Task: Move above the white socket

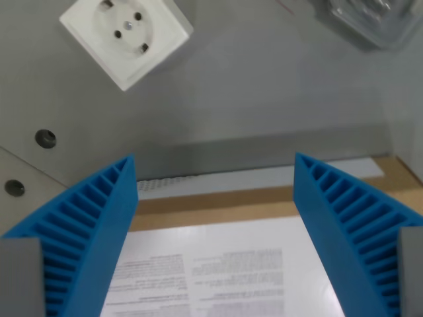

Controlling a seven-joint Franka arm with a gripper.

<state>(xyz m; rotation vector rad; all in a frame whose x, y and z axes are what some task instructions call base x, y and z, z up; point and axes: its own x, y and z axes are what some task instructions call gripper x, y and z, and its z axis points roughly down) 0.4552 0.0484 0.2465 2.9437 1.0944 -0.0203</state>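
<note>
While the claw (215, 173) gapes, white socket (125, 34) sits cropped upper-left.

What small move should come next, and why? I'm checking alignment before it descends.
Probably shift toward the wrist view's upper left. The white socket sits at that corner, partly cut off, while the open gripper is centred over the printed sheet, not the socket. Nothing is held.
</note>
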